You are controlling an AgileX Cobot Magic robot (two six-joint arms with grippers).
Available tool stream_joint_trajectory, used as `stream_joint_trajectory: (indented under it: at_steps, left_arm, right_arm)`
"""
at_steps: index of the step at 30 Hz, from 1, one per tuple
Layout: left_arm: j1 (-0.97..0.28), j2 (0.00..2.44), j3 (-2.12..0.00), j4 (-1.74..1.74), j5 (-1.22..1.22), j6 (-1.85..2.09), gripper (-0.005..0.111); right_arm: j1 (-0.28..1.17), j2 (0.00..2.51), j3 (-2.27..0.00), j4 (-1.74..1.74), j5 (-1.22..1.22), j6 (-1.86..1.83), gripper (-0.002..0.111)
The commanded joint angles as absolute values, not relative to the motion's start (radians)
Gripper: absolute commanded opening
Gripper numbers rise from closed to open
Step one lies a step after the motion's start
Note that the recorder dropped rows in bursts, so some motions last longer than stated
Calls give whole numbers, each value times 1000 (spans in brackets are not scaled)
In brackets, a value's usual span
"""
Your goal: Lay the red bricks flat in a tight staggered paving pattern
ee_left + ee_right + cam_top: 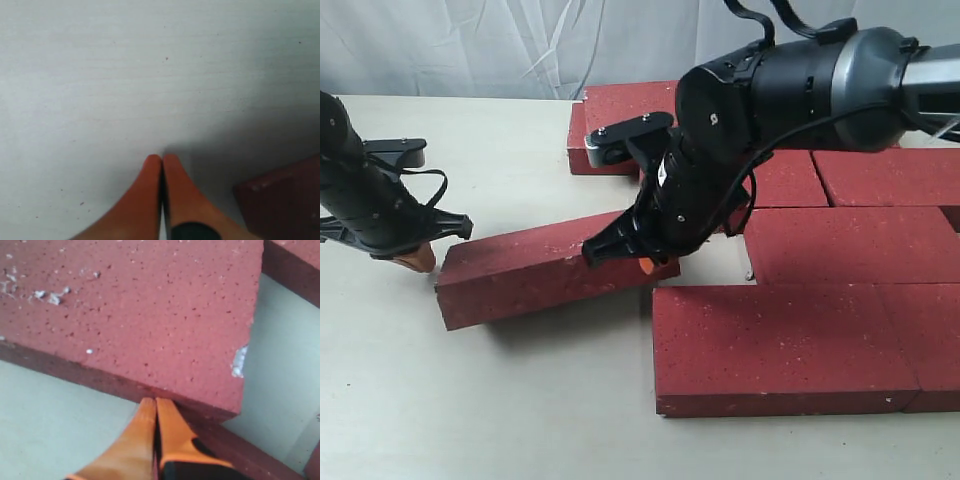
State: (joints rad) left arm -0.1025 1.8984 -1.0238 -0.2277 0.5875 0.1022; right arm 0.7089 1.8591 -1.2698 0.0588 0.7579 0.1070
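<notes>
One loose red brick [545, 268] lies slanted on the table left of the paved group, and its right end seems to rest on the corner of a front red brick [770, 345]. My right gripper [645, 264] is shut with nothing in it. Its orange fingertips [149, 412] press against that brick's long side [140, 310]. My left gripper [417, 260] is shut and empty, on the table just off the brick's left end. In the left wrist view its fingertips [150, 170] touch bare table, with the brick's corner [285, 200] beside them.
Several more red bricks lie flat on the right: a back one [620, 115], a middle row [880, 175], a lower row [850, 245] and a front right one [932, 340]. A gap of bare table [720, 262] shows between the rows. Pale tabletop [500, 400] spreads to the left and front.
</notes>
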Motion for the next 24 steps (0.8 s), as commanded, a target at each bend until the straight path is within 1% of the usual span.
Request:
stream_joint_trajectory:
  at_steps: [1, 3, 8, 14, 19, 20, 24]
  left_arm:
    - [-102, 1896, -1026, -236, 587, 96, 0]
    - [-102, 1896, -1026, -235, 587, 98, 0]
    - [-102, 1896, -1026, -235, 587, 98, 0]
    - [-102, 1897, -1026, -283, 574, 111, 0]
    - [-107, 1929, -1026, -312, 567, 116, 0]
    - [-119, 1939, -1026, -315, 567, 116, 0]
    - [-177, 1949, -1026, -323, 545, 118, 0]
  right_arm:
    - [721, 1914, -1275, 109, 702, 64, -1]
    - [750, 1949, -1275, 179, 689, 0, -1]
    - [762, 1982, -1275, 190, 675, -8, -1]
    - [759, 1898, -1275, 187, 710, -8, -1]
    - [757, 1818, -1275, 0, 710, 127, -1]
    - [757, 1802, -1275, -81, 710, 192, -1]
    - [757, 1791, -1275, -198, 726, 281, -1]
